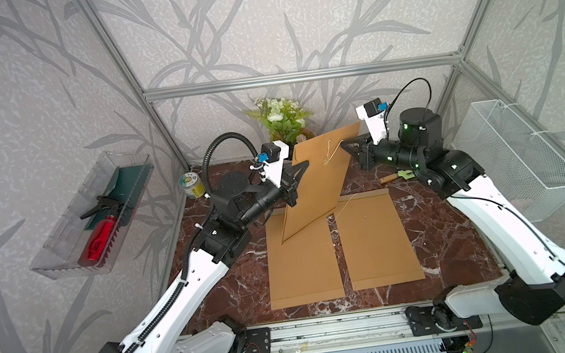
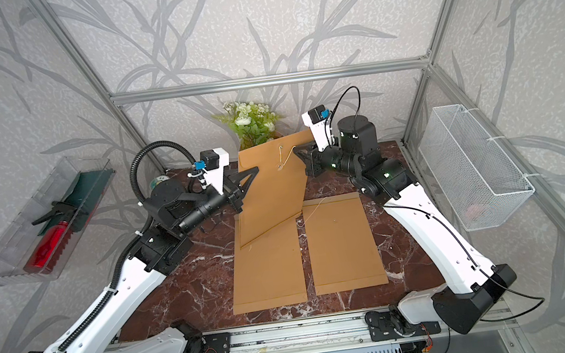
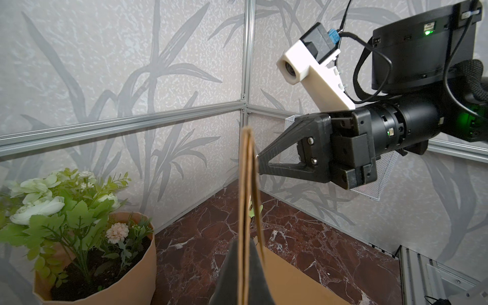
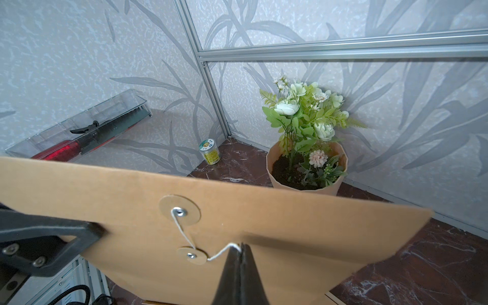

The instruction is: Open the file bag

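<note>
The dark red marble tabletop (image 1: 231,282) fills the floor of the cell. Above its middle, a brown file bag (image 1: 315,188) is held up off the surface, tilted, with its flap end toward the back wall and its lower corner down over one of two more bags. These two flat bags (image 1: 303,266) lie side by side just apart on the tabletop, the second (image 1: 377,242) on the right with a loose thread across its far end.

A white wire basket (image 1: 513,156) hangs on the right wall. A clear tray (image 1: 62,248) hangs on the left wall and holds a red bottle (image 1: 98,240). A potted plant (image 1: 281,119) stands at the back, behind the raised file bag.

The left tool (image 1: 300,169) is clamped on the file bag's left edge; the left wrist view shows the bag's thin edge pinched between the two fingers. The right tool (image 1: 345,146) is closed together on the string (image 4: 182,232). In the right wrist view the string runs from the flap's paper disc down past the lower disc and then across into the tool's tips.

A small yellow-labelled jar (image 1: 191,185) stands in the back left corner.
</note>
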`<act>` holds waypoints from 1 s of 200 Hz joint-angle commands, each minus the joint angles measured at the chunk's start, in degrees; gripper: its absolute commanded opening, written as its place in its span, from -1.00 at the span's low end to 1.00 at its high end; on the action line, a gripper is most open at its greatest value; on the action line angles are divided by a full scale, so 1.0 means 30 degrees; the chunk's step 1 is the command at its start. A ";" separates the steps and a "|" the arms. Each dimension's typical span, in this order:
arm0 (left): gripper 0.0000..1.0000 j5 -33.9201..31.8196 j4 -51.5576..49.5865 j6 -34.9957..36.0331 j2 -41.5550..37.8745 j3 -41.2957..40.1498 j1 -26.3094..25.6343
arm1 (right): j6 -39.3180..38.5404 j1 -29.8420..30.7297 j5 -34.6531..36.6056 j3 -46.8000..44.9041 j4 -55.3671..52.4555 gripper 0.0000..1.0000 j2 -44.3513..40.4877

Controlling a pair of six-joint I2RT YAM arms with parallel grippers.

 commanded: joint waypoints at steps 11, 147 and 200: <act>-1.00 0.0393 0.0379 0.0027 -0.0164 -0.0111 -0.0013 | 0.0221 -0.0079 -0.0801 0.0852 0.0122 -1.00 0.0309; -1.00 0.0469 0.1759 -0.0881 0.0708 -0.0400 -0.0029 | 0.0361 0.0574 -0.1842 0.1925 0.0278 -1.00 0.0727; -1.00 0.0189 0.2482 -0.1259 0.0979 -0.0617 -0.0024 | 0.0401 0.0987 -0.2133 0.2084 0.0354 -1.00 0.0843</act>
